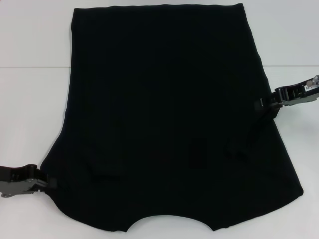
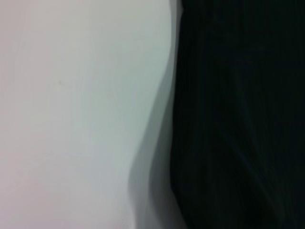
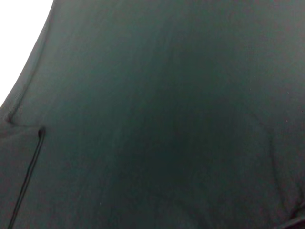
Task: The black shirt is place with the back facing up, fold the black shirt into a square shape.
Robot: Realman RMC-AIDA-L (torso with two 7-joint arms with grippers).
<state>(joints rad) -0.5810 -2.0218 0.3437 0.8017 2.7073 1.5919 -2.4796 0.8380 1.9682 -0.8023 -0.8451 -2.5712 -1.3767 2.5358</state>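
The black shirt (image 1: 164,114) lies flat on the white table (image 1: 30,99), collar end near me, sleeves tucked in over the body. My left gripper (image 1: 46,183) sits at the shirt's near left edge, touching the fabric. My right gripper (image 1: 260,105) meets the shirt's right edge about halfway up. In the left wrist view the black shirt (image 2: 238,119) borders bare table (image 2: 71,119), its edge raised a little and casting a shadow. The right wrist view is almost filled by the black shirt (image 3: 167,119), with a seam near one edge.
White table surface (image 1: 299,59) surrounds the shirt on the left, right and far sides. The shirt's near hem with the neck cut-out (image 1: 169,221) has white table still showing in front of it.
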